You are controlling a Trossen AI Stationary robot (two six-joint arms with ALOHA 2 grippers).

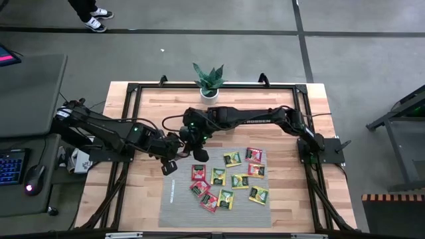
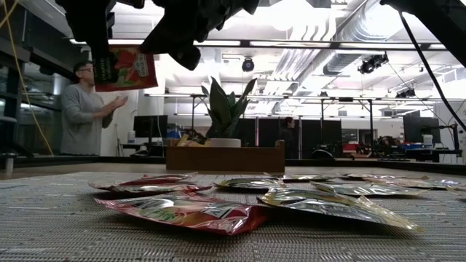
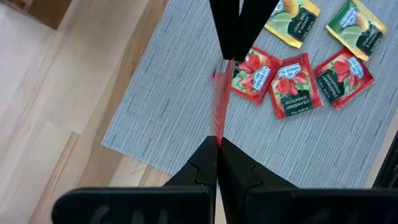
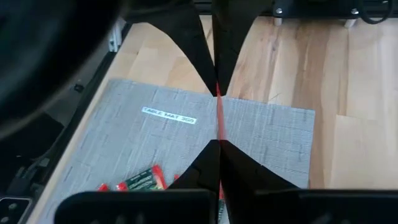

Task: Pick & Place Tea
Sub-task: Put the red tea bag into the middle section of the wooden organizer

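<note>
Right gripper (image 4: 217, 144): closed, its 2 dark fingers pinching one edge of a red sachet (image 4: 219, 115) held up in the air; in the high view it sits just above the top-left corner of the grey mat.
Left gripper (image 3: 217, 143): also closed, clamped on the opposite edge of that same red sachet, so both arms meet tip to tip over the table's middle-left.
Red sachet in the air: seen edge-on from both wrists as a thin red strip stretched between the 2 pairs of fingertips; from table height it hangs upright, strawberry print facing the low camera, well clear of the mat.
Grey mat (image 1: 179, 202): ribbed, lying on the near half of the wooden table (image 1: 149, 109).
Loose tea on the mat: about 10 sachets, scattered flat, red, yellow and green ones mixed, some overlapping near the mat's lower left.
Closest to the held one: 3 red strawberry sachets (image 3: 298, 84) side by side on the mat beneath the grippers, with yellow-green ones just beyond them.
Wooden tray (image 2: 225, 157): at the far edge of the table.
Potted plant (image 1: 208, 81): standing at the far edge too.
Person (image 2: 82, 109): standing in the room behind the table, left side from table height.
</note>
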